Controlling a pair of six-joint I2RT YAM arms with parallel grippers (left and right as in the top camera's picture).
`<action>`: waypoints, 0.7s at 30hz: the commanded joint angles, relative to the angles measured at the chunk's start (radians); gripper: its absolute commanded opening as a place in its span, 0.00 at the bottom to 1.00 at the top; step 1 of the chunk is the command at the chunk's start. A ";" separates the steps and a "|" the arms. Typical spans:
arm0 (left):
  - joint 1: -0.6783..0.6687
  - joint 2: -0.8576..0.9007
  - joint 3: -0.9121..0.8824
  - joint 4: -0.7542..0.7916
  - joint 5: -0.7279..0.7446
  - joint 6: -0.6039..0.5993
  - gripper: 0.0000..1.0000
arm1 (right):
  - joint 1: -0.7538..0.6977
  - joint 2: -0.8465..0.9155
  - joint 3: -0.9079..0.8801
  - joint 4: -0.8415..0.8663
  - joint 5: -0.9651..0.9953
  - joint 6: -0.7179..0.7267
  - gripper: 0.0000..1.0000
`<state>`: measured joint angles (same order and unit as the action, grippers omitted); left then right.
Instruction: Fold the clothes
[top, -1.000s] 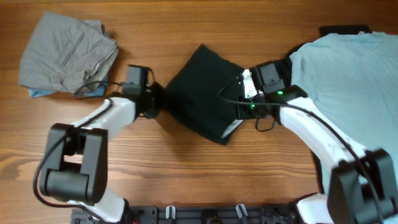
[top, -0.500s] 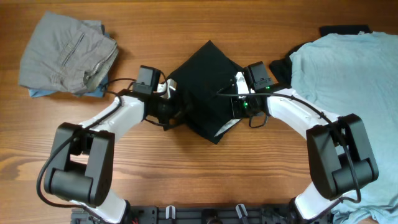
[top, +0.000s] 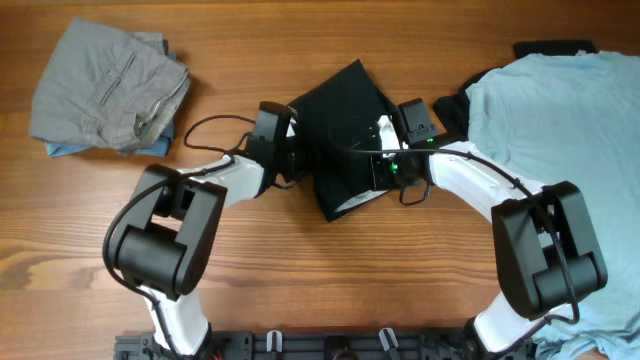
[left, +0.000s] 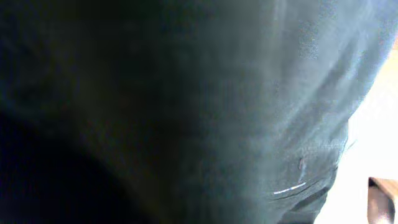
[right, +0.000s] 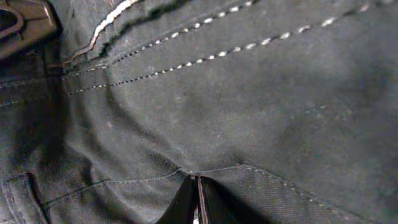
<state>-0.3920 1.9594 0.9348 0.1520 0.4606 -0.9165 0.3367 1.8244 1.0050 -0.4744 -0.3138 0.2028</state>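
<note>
A brown wooden table (top: 300, 270) fills the overhead view. The black garment (top: 340, 110) lies bunched at the centre of the frame, between the two arms. The left gripper (top: 290, 152) sits at its left edge; its wrist view shows only dark cloth, so I cannot tell whether it is clenched. The right gripper (right: 197, 202), at the garment's right edge, pinches a fold of it. A folded grey piece (top: 105, 85) lies upper left and a pale blue T-shirt (top: 560, 130) at the right
</note>
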 joint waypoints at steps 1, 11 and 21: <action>-0.048 0.036 -0.021 -0.014 -0.016 0.216 0.27 | 0.006 0.055 -0.016 -0.019 0.016 -0.019 0.04; 0.272 -0.246 0.062 -0.055 0.333 0.327 0.04 | 0.002 -0.272 0.193 -0.270 -0.006 -0.102 0.04; 0.856 -0.214 0.283 0.100 0.271 0.440 0.04 | 0.002 -0.378 0.201 -0.201 -0.011 -0.087 0.05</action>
<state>0.3676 1.6634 1.2102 0.2710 0.7448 -0.5869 0.3374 1.4429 1.2106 -0.6731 -0.3138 0.1040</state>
